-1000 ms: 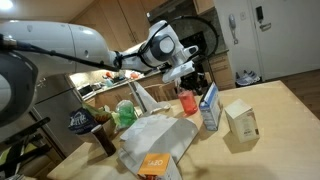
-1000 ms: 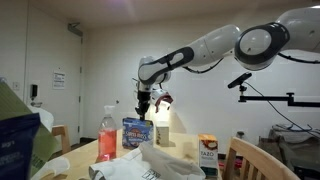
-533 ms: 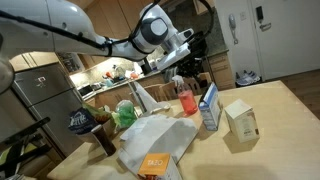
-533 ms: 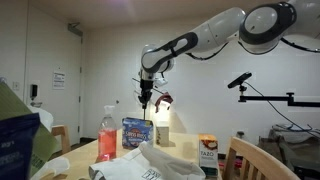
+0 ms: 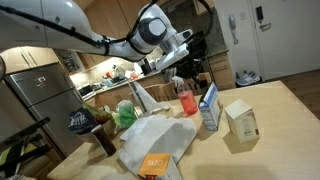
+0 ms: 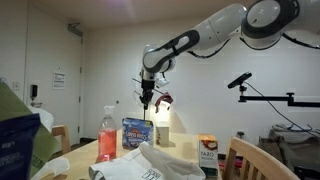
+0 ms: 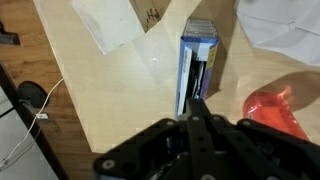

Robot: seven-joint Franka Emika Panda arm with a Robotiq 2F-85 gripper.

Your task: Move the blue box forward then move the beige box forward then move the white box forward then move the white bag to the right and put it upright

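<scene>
The blue box [image 5: 209, 107] [image 6: 135, 132] stands upright on the wooden table. From above it shows in the wrist view [image 7: 198, 60]. My gripper [image 6: 146, 99] [image 5: 190, 68] hangs a little above it, shut and empty; its fingertips [image 7: 199, 101] are pressed together just short of the box top. To one side of the blue box stands the beige box [image 5: 241, 118] [image 7: 105, 25]. The white bag [image 5: 155, 138] [image 6: 150, 165] [image 7: 280, 25] lies crumpled on the table. The white box [image 5: 153, 164] [image 6: 207, 150], with its orange face, rests at the bag's edge.
A red translucent bottle [image 5: 187, 100] [image 7: 282, 108] stands close beside the blue box. A green bag [image 5: 125, 112] and a dark bag [image 5: 82, 121] sit at the table's far side. A wooden chair back [image 6: 255, 160] rises near the camera. A cable [image 7: 35, 110] lies off the table edge.
The arm has lifted and swung upward over the last second, and the gripper has risen slightly above the blue box. It stays shut. The objects have not moved.
</scene>
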